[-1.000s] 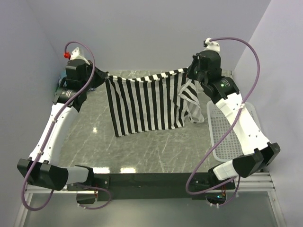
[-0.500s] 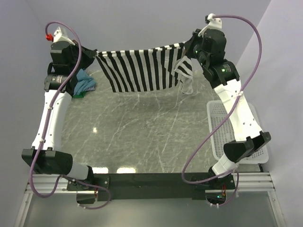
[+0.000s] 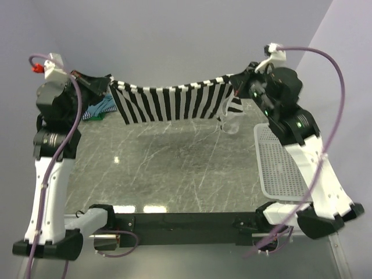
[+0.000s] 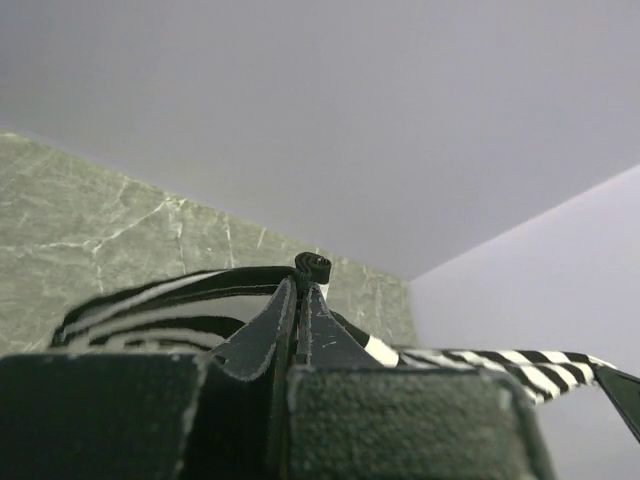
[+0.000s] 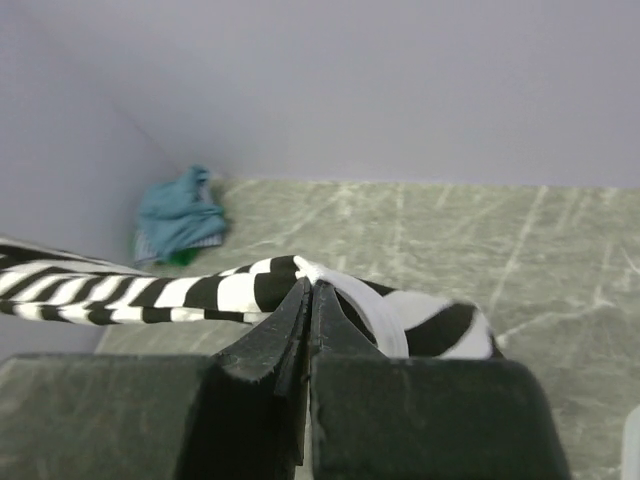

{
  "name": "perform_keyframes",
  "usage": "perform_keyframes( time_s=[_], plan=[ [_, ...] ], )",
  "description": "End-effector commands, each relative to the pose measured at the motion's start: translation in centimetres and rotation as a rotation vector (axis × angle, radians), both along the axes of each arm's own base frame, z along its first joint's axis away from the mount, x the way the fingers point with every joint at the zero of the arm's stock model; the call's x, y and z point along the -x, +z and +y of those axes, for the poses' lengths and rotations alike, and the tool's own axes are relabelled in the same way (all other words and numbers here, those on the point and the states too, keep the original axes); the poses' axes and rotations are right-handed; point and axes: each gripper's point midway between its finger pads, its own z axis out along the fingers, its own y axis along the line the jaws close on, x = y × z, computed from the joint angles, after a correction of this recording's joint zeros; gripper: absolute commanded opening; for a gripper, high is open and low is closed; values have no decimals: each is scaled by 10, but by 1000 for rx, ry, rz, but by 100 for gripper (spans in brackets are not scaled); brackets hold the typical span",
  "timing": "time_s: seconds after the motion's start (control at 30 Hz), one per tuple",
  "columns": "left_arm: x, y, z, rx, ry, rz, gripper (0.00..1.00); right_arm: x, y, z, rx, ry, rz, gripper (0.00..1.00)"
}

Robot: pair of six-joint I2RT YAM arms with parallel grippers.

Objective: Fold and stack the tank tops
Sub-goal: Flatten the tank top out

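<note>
Robot lab test cell, not a home or shop. Plain lavender-grey walls (image 3: 192, 40) box in a marble-look table (image 3: 174, 168) on three sides. Left arm (image 3: 49, 174) and right arm (image 3: 308, 160) are bolted to a black bar (image 3: 186, 221) on bare aluminium rails (image 3: 192, 239) at the near edge, with purple cables (image 3: 308, 50) looping loose off each wrist. Props look staged: striped tank top (image 3: 168, 102), heap of tops (image 3: 99, 108) in the far-left corner, white lattice basket (image 3: 276, 168) at the right edge
</note>
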Motion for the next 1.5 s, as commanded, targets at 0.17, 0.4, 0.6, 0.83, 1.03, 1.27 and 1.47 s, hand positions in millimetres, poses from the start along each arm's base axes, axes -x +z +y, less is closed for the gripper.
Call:
perform_keyframes(
  time_s=[0.17, 0.4, 0.6, 0.83, 1.03, 1.27, 1.47],
  plan=[
    [52, 1, -1, 23, -9, -20, 1, 80, 6, 16, -40, 163, -8, 0],
    [6, -60, -11, 148, -16, 166, 1, 21, -43, 17, 18, 127, 123, 0],
    [-63, -208, -9, 256, 59, 470, 1, -135, -210, 67, 32, 249, 515, 0],
    [-82, -361, 24, 408, 188, 756, 1, -240, -258, 120, -98, 298, 541, 43],
    [-42, -390, 45, 443, 289, 824, 1, -228, -268, 95, -71, 162, 519, 64],
    [-12, -378, 58, 440, 294, 789, 20, -189, -244, 44, 19, -57, 459, 65],
    [-14, -351, 55, 421, 225, 714, 52, -141, -260, 22, 73, -138, 536, 64]
  ],
)
